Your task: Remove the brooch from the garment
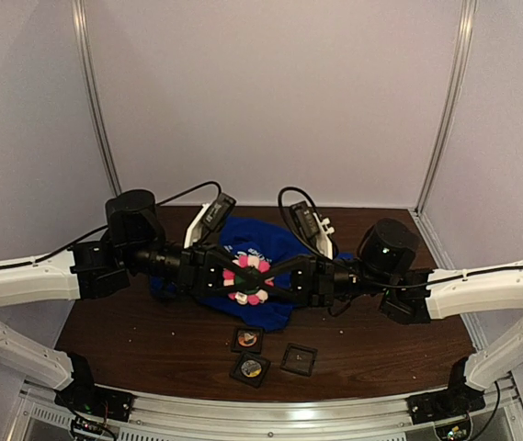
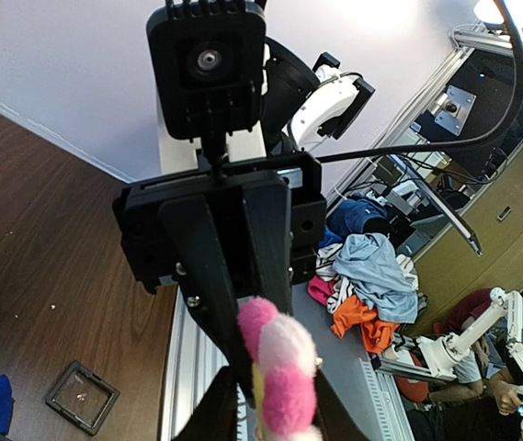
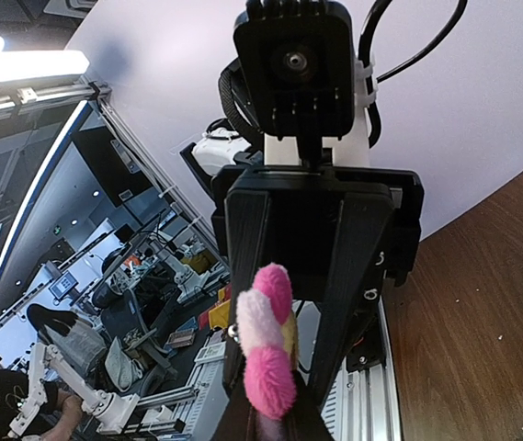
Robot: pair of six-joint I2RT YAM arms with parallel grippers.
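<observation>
left gripper and right gripper meet tip to tip over mid-table, each clamped on the pink-and-white brooch from its own side. the brooch sits above the crumpled blue shirt; whether they touch cannot be told. small black trays lie on the table near the shirt.
</observation>
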